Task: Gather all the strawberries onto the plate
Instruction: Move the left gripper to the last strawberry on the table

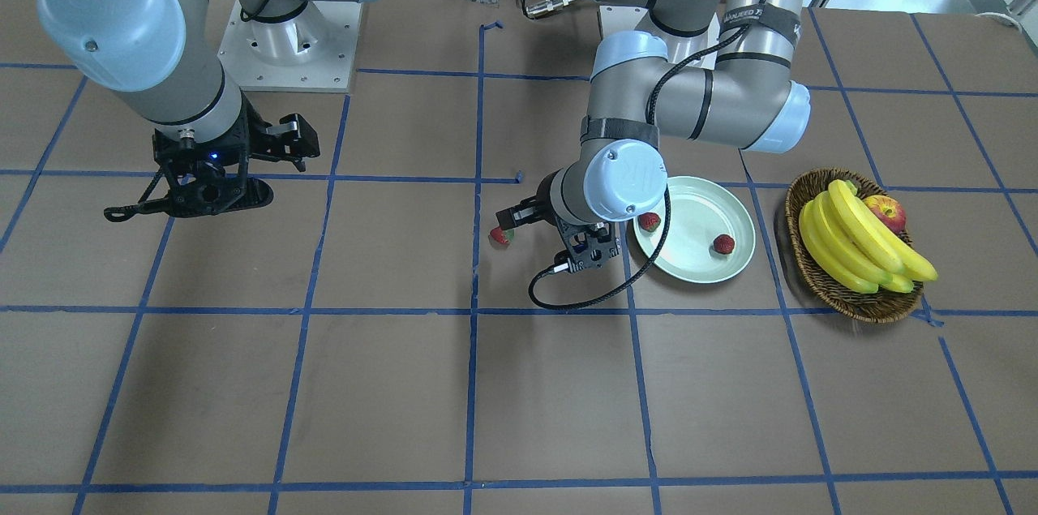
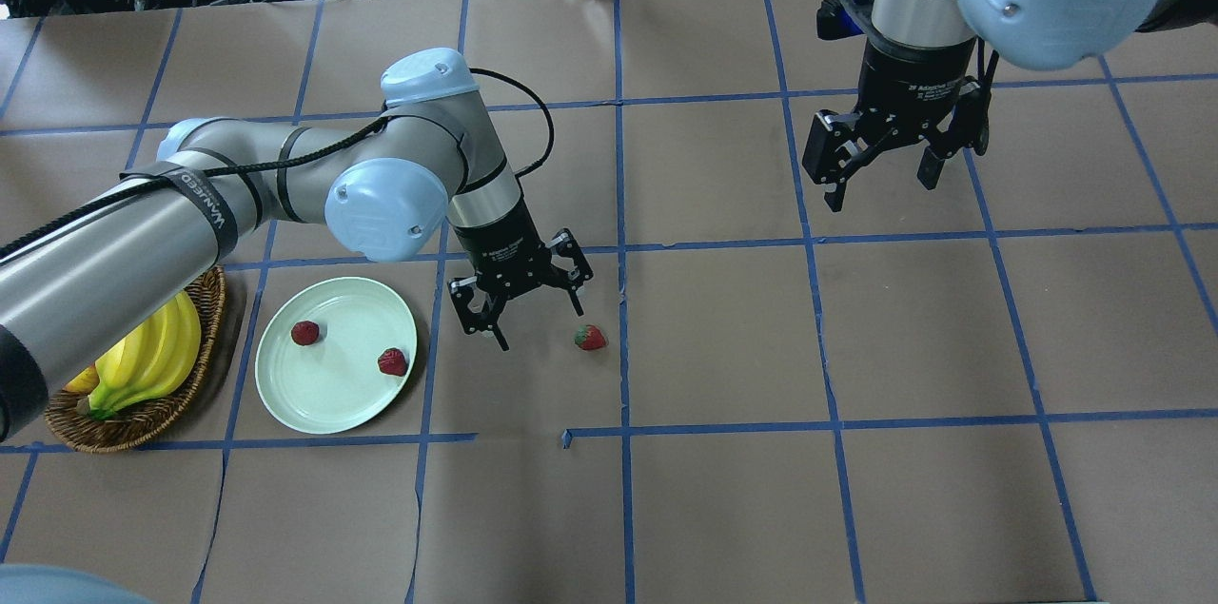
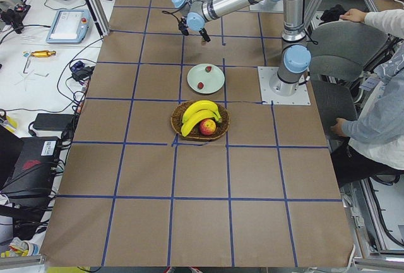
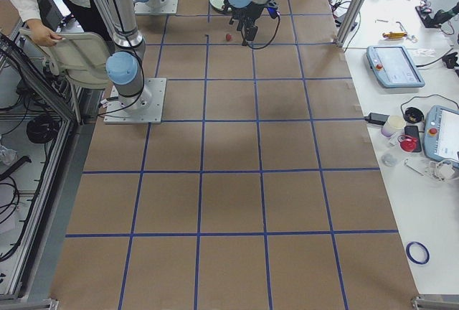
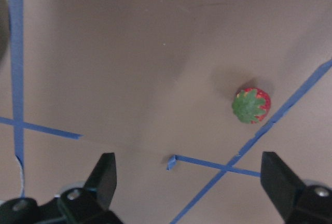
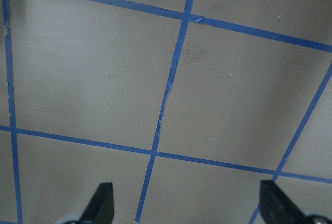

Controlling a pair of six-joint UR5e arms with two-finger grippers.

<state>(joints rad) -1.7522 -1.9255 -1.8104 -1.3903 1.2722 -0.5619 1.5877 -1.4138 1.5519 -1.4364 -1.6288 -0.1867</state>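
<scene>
Left gripper (image 2: 538, 323), right gripper (image 2: 880, 190) splayed; 2 seemingly dark-red strawberries (image 2: 305, 332) on plate (image 2: 324, 395), strawberry (image 2: 590, 337) nearby.

You are looking at a table (image 2: 856, 509) wearing brown paper (image 1: 389, 401) gridded with blue tape (image 2: 952, 422). A white bench (image 4: 437, 206) is running down the right edge of the exterior right view, holding a grey tablet (image 4: 392, 66).

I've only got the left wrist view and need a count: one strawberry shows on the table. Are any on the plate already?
Observer: Yes, two strawberries lie on the plate.
Operator: Where's that plate from the one I see?
Observer: On the robot's left of the loose strawberry, between it and the wicker basket.
Operator: And the other arm, holding anything?
Observer: No, the right gripper hangs with its fingers open, empty.
</scene>
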